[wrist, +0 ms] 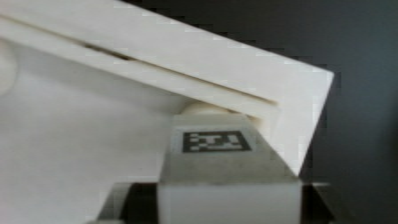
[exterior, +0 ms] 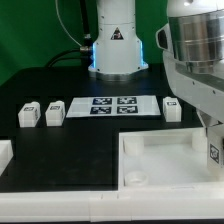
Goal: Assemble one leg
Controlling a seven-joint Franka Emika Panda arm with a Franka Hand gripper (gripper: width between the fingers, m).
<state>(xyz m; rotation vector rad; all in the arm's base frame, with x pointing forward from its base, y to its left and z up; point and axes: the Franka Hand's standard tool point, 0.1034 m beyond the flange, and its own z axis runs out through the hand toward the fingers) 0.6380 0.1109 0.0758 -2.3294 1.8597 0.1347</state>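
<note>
fingers (wrist: pixel 214 185) closed on leg (wrist: pixel 215 140), lower centre of wrist view, over tray (exterior: pixel 165 155) corner at exterior view's lower right. risk: tilted leg misses hole, jams.

White leg (wrist: pixel 217 160) (black-white square tag), white tray (exterior: pixel 165 158), black table (exterior: pixel 40 85).

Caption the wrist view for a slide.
Gripper holds a tagged white leg against the corner of the white tray.
</note>
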